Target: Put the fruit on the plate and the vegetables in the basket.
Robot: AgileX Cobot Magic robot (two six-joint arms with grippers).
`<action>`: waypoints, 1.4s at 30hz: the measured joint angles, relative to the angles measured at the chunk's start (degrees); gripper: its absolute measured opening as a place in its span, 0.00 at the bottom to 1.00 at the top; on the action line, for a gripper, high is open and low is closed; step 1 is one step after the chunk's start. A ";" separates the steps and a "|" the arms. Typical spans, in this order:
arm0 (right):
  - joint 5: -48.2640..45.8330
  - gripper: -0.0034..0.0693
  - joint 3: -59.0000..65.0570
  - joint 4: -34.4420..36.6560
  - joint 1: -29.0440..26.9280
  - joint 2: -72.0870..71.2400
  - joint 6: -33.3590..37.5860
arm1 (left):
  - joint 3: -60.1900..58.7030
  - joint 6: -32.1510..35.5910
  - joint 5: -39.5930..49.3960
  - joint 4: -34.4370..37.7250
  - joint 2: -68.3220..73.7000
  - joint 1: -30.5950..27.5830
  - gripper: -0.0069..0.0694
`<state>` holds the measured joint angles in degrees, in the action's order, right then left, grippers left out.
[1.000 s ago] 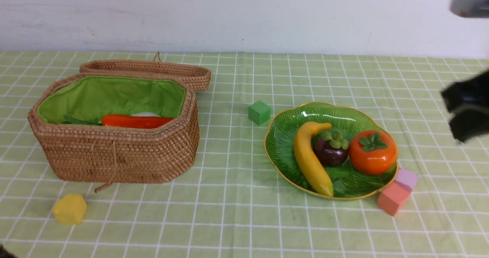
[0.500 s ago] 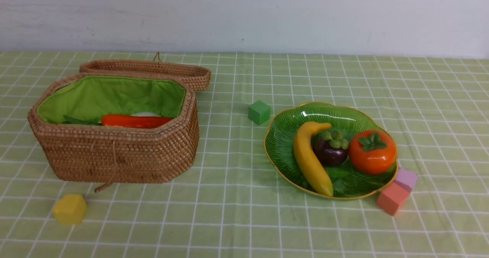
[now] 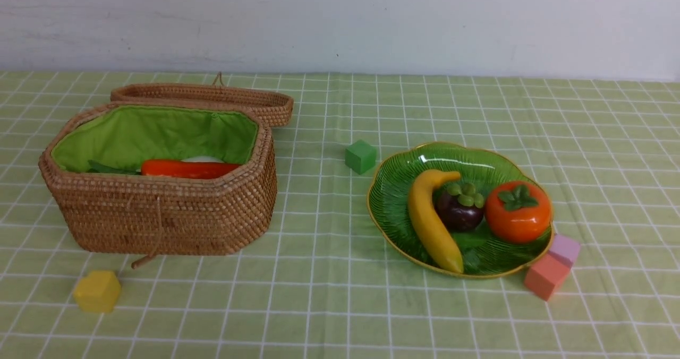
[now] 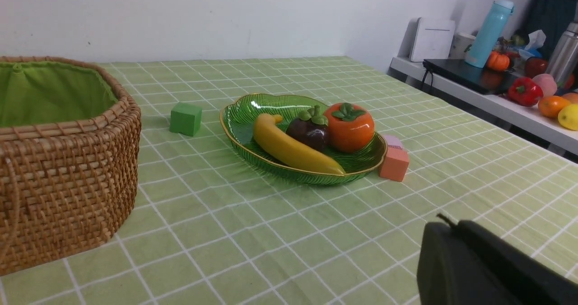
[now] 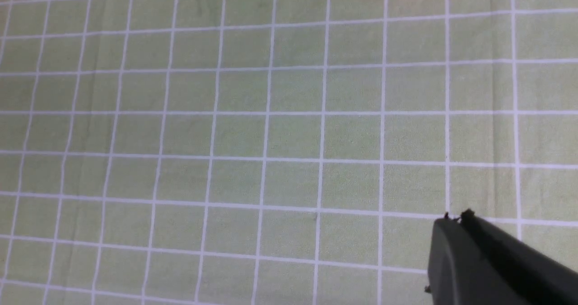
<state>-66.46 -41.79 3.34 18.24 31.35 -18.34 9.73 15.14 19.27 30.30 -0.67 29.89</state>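
Observation:
The green plate (image 3: pixel 396 189) (image 4: pixel 239 120) holds a yellow banana (image 3: pixel 430 221) (image 4: pixel 289 149), a dark purple mangosteen (image 3: pixel 459 207) (image 4: pixel 309 131) and an orange persimmon (image 3: pixel 518 213) (image 4: pixel 350 127). In the open wicker basket (image 3: pixel 159 215) (image 4: pixel 63 160) lie a red-orange pepper (image 3: pixel 188 169) with a white radish (image 3: pixel 202 159) behind it; the eggplant is hidden. Neither arm shows in the front view. My left gripper (image 4: pixel 451 226) hangs shut and empty over bare cloth, short of the plate. My right gripper (image 5: pixel 456 218) is shut and empty above the checked cloth.
A green block (image 3: pixel 360 156) (image 4: pixel 185 118) sits between basket and plate. Pink and lilac blocks (image 3: pixel 550 271) (image 4: pixel 394 160) touch the plate's near right rim. A yellow block (image 3: pixel 97 291) lies in front of the basket. The basket lid (image 3: pixel 212 99) rests behind it. A side shelf (image 4: pixel 496 102) carries bottles and toy produce.
The right arm, seen blurred at the right edge a second ago, has withdrawn out of the front view. Fruit, vegetables, plate and basket have not moved.

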 joint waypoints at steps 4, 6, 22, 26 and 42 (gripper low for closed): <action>6.79 0.06 2.14 -3.34 -5.11 -4.00 0.89 | -0.05 0.00 0.00 0.00 0.00 0.00 0.07; 15.86 0.04 6.34 -2.39 -8.72 -7.64 4.46 | -0.06 0.00 0.00 0.00 0.00 0.00 0.07; 42.64 0.03 42.51 5.82 -19.78 -31.98 21.22 | -0.11 0.00 0.30 0.00 -0.04 0.00 0.07; 43.01 0.03 42.57 6.37 -19.78 -31.98 21.22 | -0.11 0.00 0.30 0.00 -0.04 0.00 0.08; 43.13 0.04 42.63 6.43 -19.78 -31.98 21.22 | -0.11 0.00 0.36 0.00 -0.04 0.00 0.10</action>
<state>-23.33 0.84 9.77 -1.55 -0.63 2.88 9.62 15.14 19.63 30.30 -0.71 29.89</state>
